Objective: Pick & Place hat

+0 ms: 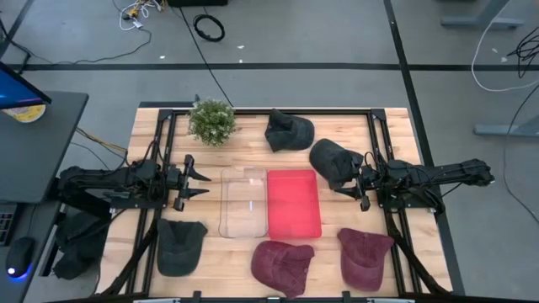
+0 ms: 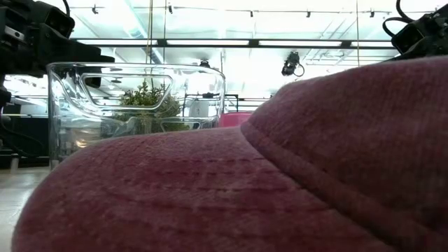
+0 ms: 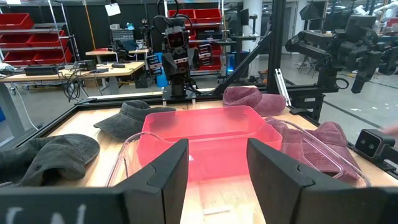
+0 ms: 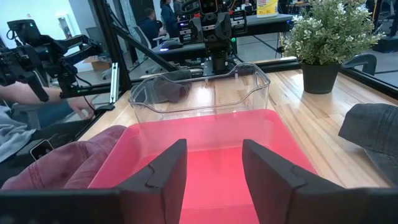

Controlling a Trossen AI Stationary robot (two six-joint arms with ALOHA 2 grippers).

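Several hats lie on the wooden table. Two dark ones (image 1: 289,130) (image 1: 333,162) rest at the far side. A dark grey cap (image 1: 180,247) and two maroon caps (image 1: 282,265) (image 1: 365,257) rest along the near edge. One maroon cap (image 2: 280,175) fills the low view. My left gripper (image 1: 200,179) (image 3: 217,171) hovers open at the left, pointing level at the clear bin (image 1: 242,202). My right gripper (image 1: 344,178) (image 4: 212,171) hovers open at the right, beside the nearer dark hat and facing the red bin (image 1: 294,204). Nothing is between either pair of fingers.
The clear bin (image 3: 155,149) and the red bin (image 4: 205,143) stand side by side mid-table between the arms. A potted plant (image 1: 211,121) stands at the far left. A black frame borders the table. A person's sleeve (image 4: 25,112) shows beyond the table in the right wrist view.
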